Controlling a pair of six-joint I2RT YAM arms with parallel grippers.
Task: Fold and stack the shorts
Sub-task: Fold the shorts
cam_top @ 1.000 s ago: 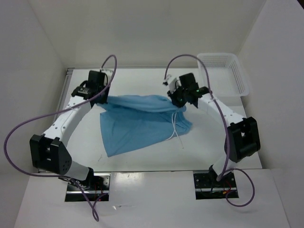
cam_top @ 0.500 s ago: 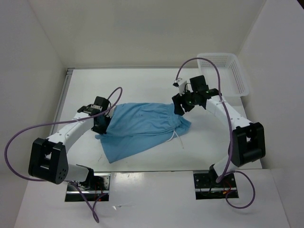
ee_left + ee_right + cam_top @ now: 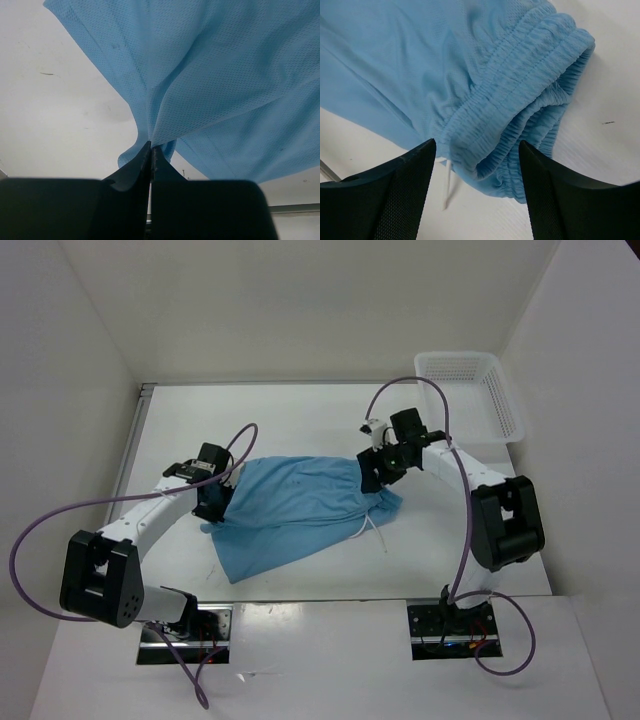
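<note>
Shorts (image 3: 300,505) are lying in the middle of the table (image 3: 290,420), with the waistband (image 3: 520,85) at the right. My left gripper (image 3: 151,148) is pinching the left edge of the cloth, jaws closed on it. My right gripper (image 3: 476,147) is hovering just over the waistband, jaws spread and holding nothing. Bare table is showing behind the shorts, and the white basket (image 3: 470,395) is standing at the far right corner.
</note>
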